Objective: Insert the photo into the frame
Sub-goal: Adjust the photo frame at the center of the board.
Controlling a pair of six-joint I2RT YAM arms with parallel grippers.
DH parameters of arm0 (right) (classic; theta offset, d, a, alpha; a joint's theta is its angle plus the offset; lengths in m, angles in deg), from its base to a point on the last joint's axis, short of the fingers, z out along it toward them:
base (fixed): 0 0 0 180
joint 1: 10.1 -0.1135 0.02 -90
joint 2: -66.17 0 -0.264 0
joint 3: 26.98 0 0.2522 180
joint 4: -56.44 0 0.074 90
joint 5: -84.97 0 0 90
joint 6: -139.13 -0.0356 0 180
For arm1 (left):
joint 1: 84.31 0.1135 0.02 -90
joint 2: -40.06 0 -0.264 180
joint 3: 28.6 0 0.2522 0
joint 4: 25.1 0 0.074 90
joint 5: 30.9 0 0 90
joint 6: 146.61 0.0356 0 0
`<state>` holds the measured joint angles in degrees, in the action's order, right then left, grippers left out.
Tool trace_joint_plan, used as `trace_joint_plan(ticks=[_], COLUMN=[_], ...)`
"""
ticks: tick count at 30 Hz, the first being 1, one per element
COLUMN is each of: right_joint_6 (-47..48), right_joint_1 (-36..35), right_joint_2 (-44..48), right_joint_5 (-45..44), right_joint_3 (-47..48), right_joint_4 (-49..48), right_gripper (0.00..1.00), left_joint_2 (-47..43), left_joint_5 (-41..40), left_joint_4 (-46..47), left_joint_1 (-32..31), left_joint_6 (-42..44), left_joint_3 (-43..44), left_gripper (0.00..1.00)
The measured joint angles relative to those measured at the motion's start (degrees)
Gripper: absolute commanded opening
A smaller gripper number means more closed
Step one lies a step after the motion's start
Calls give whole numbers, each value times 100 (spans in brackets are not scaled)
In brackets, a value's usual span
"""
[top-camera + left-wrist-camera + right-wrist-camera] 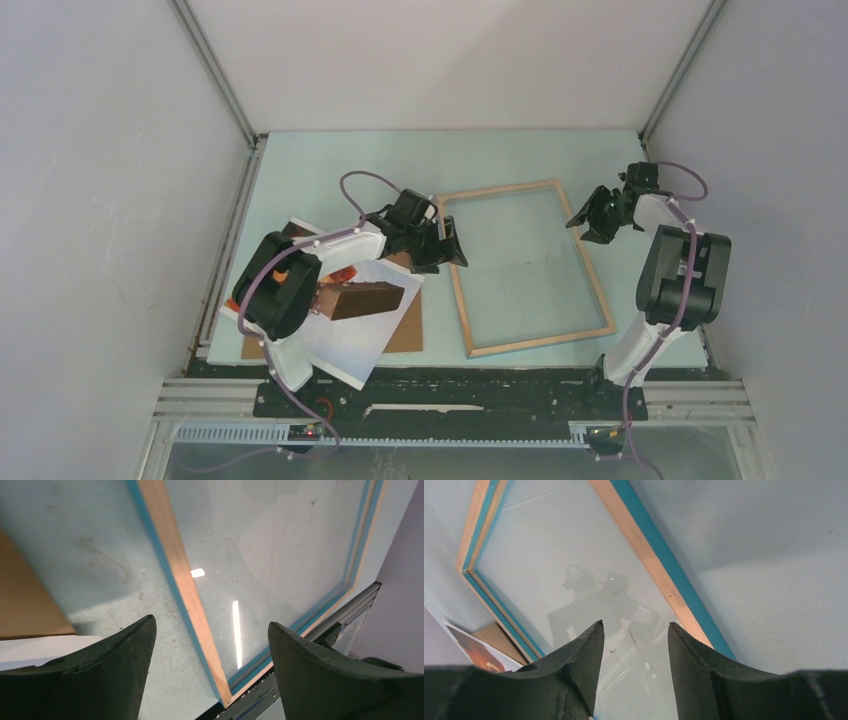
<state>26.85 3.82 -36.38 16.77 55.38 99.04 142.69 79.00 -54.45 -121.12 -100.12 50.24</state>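
- The photo (350, 342) lies at the lower left of the top view. It is set on a brown backing board (408, 328) and partly covered by the left arm. It is not gripped by either tool.
- The left gripper (450, 255) is placed just left of centre, over the left rail of the frame (540, 342). In the left wrist view its jaws stand wide apart. Only the rail and the pane are seen below the gap, and nothing is held.
- The frame lies flat on the table (330, 170) at centre right, with the light wood back facing up and blue edges showing. A clear pane is seen inside it. No print is seen in the opening.
- The right gripper (590, 218) is placed at the upper right, beside the frame's far right corner. In the right wrist view its jaws are parted to a moderate gap, and nothing is between them.
- Progress is judged to be at an early stage. The frame is laid out ready for loading, but the photo is well apart from it.
- Remaining steps, as judged: the photo is to be picked up, carried to the right and laid inside the opening.
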Motion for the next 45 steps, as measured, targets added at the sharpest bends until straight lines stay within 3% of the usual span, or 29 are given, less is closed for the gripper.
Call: trace_joint_plan(ticks=[16,27,37,39,45], right_joint_6=[52,-37,-63,-57,-2], right_joint_1=[-52,-72,-15,-50,-94], right_joint_2=[-400,-505,-514,-531,-533], right_joint_5=[190,990,535,299,-474], right_joint_3=[87,-175,398,575,634], right_joint_4=[-33,-219,-192,-190,44], right_gripper=[51,54,57,58,59], left_joint_2=[719,992,992,990,990], left_joint_5=[-57,133,125,127,293], left_joint_4=[-37,131,138,136,229], left_joint_1=[232,232,234,234,273], left_joint_6=[-2,-70,-109,-105,-149], left_joint_3=[396,586,586,586,577], left_gripper=[77,71,64,67,88])
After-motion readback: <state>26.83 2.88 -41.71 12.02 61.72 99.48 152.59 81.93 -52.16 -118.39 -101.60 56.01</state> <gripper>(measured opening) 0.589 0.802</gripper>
